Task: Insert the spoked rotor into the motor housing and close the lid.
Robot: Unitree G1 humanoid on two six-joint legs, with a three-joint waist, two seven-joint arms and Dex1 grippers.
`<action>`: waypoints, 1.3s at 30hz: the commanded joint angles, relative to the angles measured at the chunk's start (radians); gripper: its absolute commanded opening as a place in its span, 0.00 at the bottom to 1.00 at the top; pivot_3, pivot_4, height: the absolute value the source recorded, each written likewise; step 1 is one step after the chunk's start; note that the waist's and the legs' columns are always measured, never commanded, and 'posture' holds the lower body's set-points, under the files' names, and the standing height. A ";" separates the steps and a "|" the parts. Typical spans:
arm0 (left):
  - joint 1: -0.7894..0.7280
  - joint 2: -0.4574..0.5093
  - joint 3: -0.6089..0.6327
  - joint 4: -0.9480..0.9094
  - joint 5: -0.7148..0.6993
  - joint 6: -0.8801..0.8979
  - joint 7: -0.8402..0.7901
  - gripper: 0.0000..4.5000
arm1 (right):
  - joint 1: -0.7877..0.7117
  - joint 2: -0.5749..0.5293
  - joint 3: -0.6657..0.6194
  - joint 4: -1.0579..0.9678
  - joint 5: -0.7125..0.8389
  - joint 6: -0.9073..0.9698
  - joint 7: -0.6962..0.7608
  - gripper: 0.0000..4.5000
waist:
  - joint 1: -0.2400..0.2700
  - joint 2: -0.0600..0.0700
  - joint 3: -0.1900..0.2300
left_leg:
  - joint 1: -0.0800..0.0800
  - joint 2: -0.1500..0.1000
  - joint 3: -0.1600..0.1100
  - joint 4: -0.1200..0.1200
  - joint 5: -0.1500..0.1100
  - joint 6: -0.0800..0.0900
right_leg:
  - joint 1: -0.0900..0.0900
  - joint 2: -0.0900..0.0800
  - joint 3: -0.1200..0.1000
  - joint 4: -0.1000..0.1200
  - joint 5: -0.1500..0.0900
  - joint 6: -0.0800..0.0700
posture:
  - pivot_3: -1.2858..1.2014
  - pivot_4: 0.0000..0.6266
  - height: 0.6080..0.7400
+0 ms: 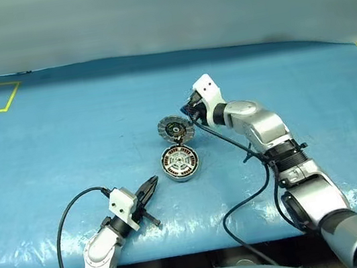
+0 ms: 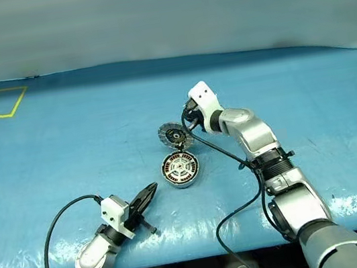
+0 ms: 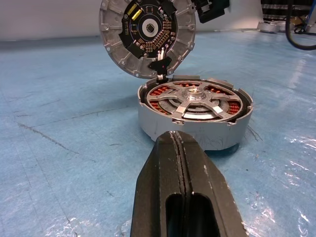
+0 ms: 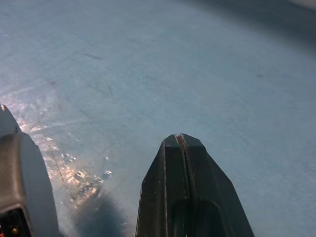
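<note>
With the spoked rotor (image 3: 195, 101) already seated in the motor housing (image 3: 193, 129) mid-table, the right tool (image 1: 192, 112), fingers pressed together behind the upright lid (image 3: 147, 35), should push it gently forward and down, while the left tool (image 1: 151, 186) waits pressed together, near left.

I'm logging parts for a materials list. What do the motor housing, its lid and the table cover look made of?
Motor housing: probably cast metal, matte grey wall, with copper-coloured windings inside. Lid: similar grey metal rim; dark inner disc looks like a circuit board. Table cover: likely blue plastic sheeting, glossy and wrinkled.
</note>
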 commanded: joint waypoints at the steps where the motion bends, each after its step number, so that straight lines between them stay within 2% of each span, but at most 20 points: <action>1: 0.003 -0.006 -0.004 -0.048 0.002 -0.018 0.009 0.00 | -0.061 0.019 -0.041 0.074 0.050 -0.006 0.098 0.01 | 0.001 0.000 0.000 | 0.000 0.000 0.000 0.000 0.000 0.000 | 0.000 -0.001 0.000 0.000 0.000 0.000 | 0.52 0.24 1.00; 11: 0.014 -0.008 -0.010 -0.064 0.010 -0.008 0.027 0.00 | -0.078 0.037 -0.004 0.135 0.134 0.143 0.402 0.01 | 0.003 0.001 0.001 | 0.000 0.000 0.000 0.000 0.000 0.000 | 0.000 -0.002 0.000 0.000 0.000 0.000 | 0.52 0.24 1.00; 18: 0.019 -0.012 -0.011 -0.070 0.012 -0.003 0.034 0.00 | -0.016 0.037 0.045 0.038 0.142 0.211 0.473 0.01 | 0.003 0.001 0.001 | 0.000 0.000 -0.001 0.000 0.000 0.000 | 0.000 -0.002 0.000 0.001 0.000 0.000 | 0.52 0.24 1.00; 28: 0.020 -0.005 -0.011 -0.068 0.008 0.000 0.026 0.00 | 0.127 0.047 0.067 -0.127 0.148 0.255 0.398 0.01 | 0.003 0.001 0.001 | 0.001 0.000 -0.001 0.001 0.000 0.000 | 0.000 -0.003 -0.001 0.002 0.000 0.000 | 0.52 0.24 1.00; 33: 0.018 0.000 -0.009 -0.067 0.008 0.000 0.017 0.00 | 0.251 0.061 0.028 -0.314 0.171 0.238 0.295 0.01 | 0.005 0.001 0.001 | 0.001 0.000 -0.001 0.001 0.000 0.000 | 0.001 -0.003 -0.001 0.002 0.000 -0.001 | 0.52 0.24 1.00; 37: 0.019 0.005 -0.005 -0.071 0.007 -0.001 0.017 0.00 | 0.363 0.115 -0.017 -0.562 0.169 0.206 0.125 0.01 | 0.004 0.001 0.001 | 0.000 0.000 -0.002 0.001 0.000 0.000 | 0.000 -0.003 -0.001 0.002 0.000 0.000 | 0.52 0.24 1.00; 39: 0.020 0.007 -0.003 -0.071 0.005 -0.003 0.015 0.00 | 0.408 0.162 -0.020 -0.675 0.124 0.213 -0.016 0.01 | 0.001 0.001 0.001 | 0.000 0.000 -0.001 0.001 0.000 0.000 | 0.000 -0.002 0.000 0.002 0.000 0.000 | 0.52 0.24 1.00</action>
